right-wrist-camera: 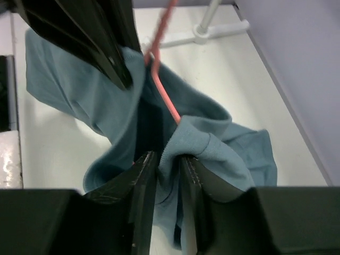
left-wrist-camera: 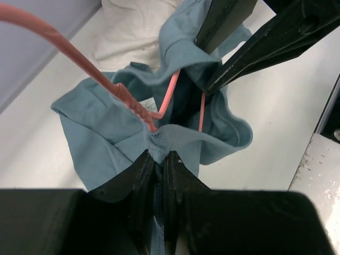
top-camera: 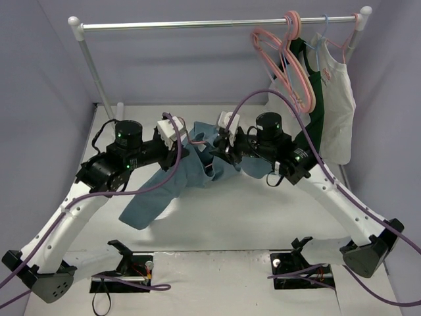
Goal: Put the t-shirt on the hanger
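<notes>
The teal t-shirt hangs bunched between my two grippers above the table, its lower part trailing down to the left. My left gripper is shut on the ribbed collar of the t-shirt. The pink hanger runs from the upper left down into the neck opening, and its arms show inside the cloth. My right gripper faces the left one, jaws slightly apart, with a loose fold of the t-shirt lying between them. The hanger passes just beyond that fold.
A clothes rail spans the back. At its right end hang spare pink hangers, a dark green garment, a white sleeveless top and a pale blue hanger. The rack's foot stands near the left wall.
</notes>
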